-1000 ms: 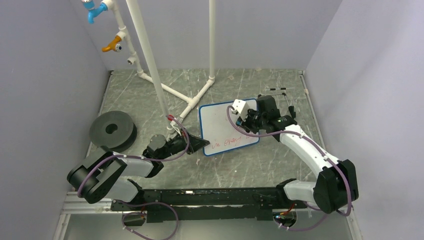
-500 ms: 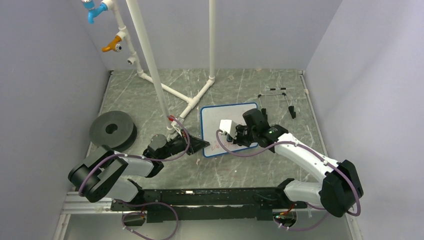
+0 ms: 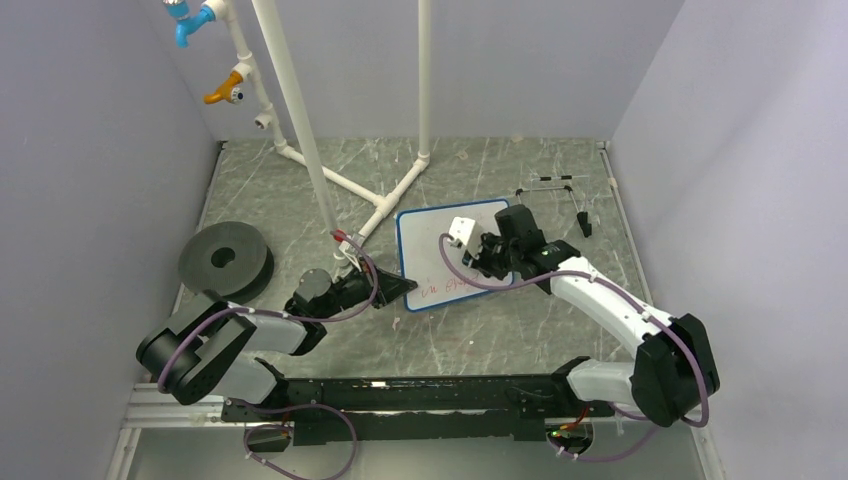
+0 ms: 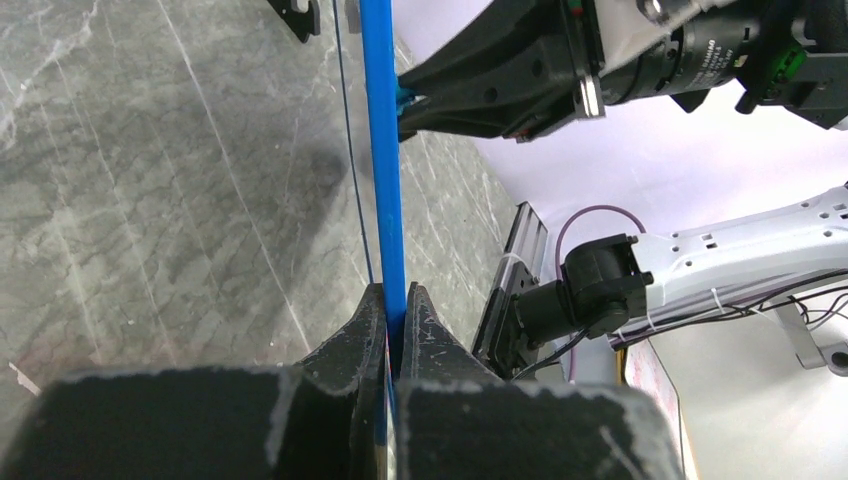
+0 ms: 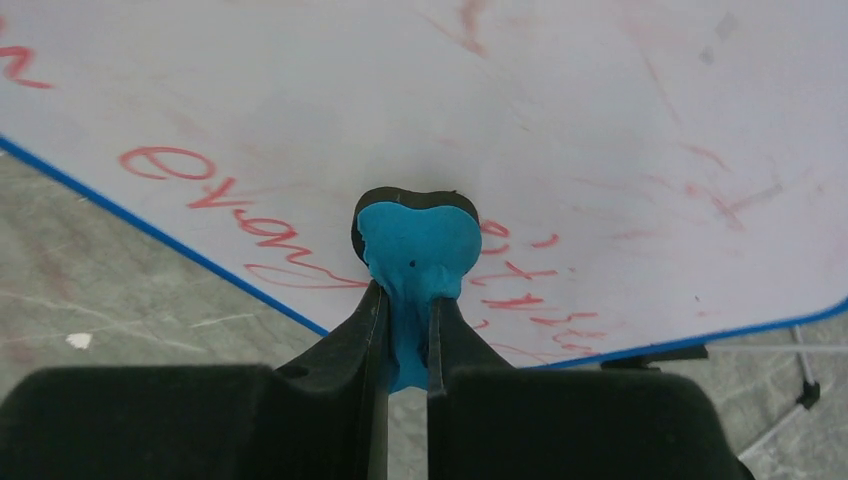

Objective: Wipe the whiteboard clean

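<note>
The whiteboard (image 3: 428, 250), white with a thin blue rim, is held tilted above the table with red handwriting (image 5: 250, 222) along its near edge and faint red smears higher up. My left gripper (image 3: 408, 289) is shut on the board's lower left corner; in the left wrist view its jaws (image 4: 395, 312) pinch the blue rim (image 4: 379, 150). My right gripper (image 3: 482, 258) is over the board's right half. In the right wrist view this gripper (image 5: 405, 300) is shut on a blue eraser (image 5: 418, 245), whose dark pad presses on the board (image 5: 600, 110) amid the writing.
A white pipe frame (image 3: 385, 200) stands behind the board, with coloured taps (image 3: 225, 92) at the back left. A black ring-shaped disc (image 3: 226, 260) sits at the left. The black wire easel stand (image 3: 562, 195) lies at the back right. Grey walls close in three sides.
My right gripper swept the eraser from the board's upper right down and left across it, then moved a little back up. The board shifted slightly. The left gripper stayed clamped on the corner.
</note>
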`<action>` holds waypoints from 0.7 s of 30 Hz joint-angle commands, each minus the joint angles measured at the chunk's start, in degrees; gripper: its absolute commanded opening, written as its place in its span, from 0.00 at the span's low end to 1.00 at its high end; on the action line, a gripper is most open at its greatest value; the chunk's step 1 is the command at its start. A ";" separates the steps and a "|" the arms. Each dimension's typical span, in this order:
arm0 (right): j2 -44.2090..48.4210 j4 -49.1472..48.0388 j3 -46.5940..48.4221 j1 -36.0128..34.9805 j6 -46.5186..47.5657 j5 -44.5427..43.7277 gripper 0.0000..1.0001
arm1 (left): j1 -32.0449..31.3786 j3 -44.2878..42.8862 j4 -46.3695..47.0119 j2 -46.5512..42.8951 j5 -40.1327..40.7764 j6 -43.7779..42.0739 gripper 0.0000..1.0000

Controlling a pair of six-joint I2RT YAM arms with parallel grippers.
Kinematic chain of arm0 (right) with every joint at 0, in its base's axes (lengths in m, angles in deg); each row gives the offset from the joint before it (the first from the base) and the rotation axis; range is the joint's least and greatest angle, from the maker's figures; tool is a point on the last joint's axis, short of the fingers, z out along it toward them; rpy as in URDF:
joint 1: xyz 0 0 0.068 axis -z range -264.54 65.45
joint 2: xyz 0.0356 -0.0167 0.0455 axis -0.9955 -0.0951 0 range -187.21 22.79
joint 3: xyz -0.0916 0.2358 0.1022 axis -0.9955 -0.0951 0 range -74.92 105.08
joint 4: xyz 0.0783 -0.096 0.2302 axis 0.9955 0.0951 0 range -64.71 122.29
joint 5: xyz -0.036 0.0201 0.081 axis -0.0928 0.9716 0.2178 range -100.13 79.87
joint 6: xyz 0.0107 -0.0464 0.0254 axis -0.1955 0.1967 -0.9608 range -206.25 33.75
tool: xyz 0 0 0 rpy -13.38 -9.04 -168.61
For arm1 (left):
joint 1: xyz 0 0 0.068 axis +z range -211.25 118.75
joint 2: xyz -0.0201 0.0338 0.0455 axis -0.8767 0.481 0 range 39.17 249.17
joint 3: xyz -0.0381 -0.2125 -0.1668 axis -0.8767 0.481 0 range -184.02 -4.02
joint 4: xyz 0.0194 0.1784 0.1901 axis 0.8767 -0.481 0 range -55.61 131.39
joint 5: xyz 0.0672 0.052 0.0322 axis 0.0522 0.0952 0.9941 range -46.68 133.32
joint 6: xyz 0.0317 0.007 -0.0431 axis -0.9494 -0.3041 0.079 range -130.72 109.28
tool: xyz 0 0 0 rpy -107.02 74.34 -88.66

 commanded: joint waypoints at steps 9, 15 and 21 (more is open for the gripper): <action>-0.75 -0.56 4.87 -5.60 -3.32 1.74 0.00 | -0.51 -1.85 14.48 -1.15 -5.16 1.16 0.00; -5.47 -5.25 13.64 -1.67 -12.63 -3.83 0.00 | -0.50 -2.28 15.68 0.37 -5.63 2.05 0.00; -7.96 -6.80 17.54 2.06 -17.73 -3.95 0.00 | -0.53 -1.96 16.01 0.28 -5.56 2.13 0.00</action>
